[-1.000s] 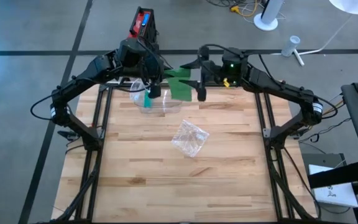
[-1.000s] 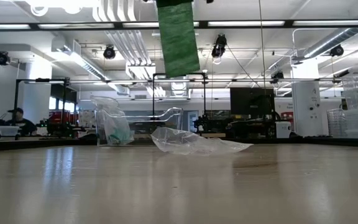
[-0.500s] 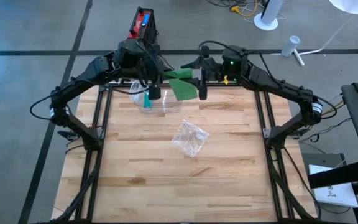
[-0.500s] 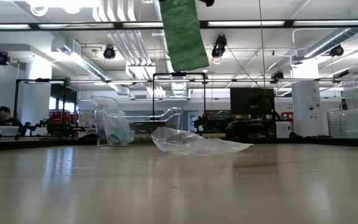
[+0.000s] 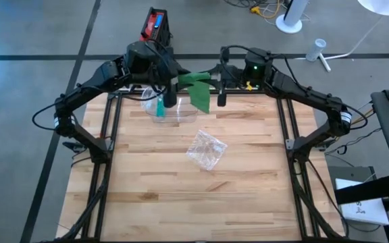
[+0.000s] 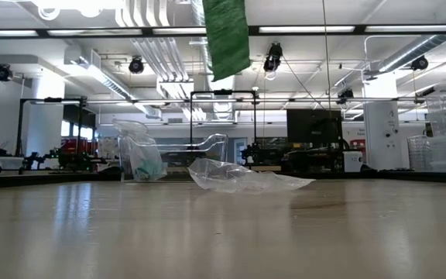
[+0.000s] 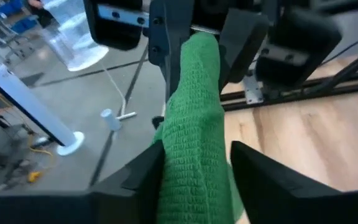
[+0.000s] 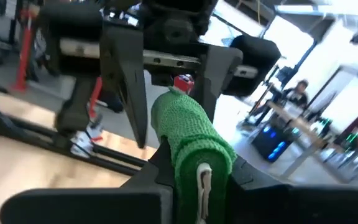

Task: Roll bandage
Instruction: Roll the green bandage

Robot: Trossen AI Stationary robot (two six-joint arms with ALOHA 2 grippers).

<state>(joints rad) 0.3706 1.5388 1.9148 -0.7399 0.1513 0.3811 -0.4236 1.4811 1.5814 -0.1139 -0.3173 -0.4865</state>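
Observation:
A green bandage is held high over the table's far edge, between my two grippers. Its loose tail hangs straight down, far above the tabletop. My right gripper comes from the right and is shut on the bandage's rolled end. My left gripper comes from the left and faces it. It is open, with one finger on either side of the bandage's other end. My right gripper pinches the bandage's rolled end, the one with a white clip, between its two fingers. The fingers lie level and come from the table's right. The bandage is lifted clear, its tail hanging slack below. My left gripper's fingers flank the bandage; whether they touch it I cannot tell.
A clear plastic container with a teal thing inside stands on the table at the far edge, below the grippers. A crumpled clear wrapper lies near the table's middle. The wooden tabletop toward the near edge is bare.
My right gripper has shut on the bandage's rolled end and my left gripper has opened around the other end. Both stayed in place, with a slight roll of the wrists. The hanging tail has swung and its lower end now hangs higher.

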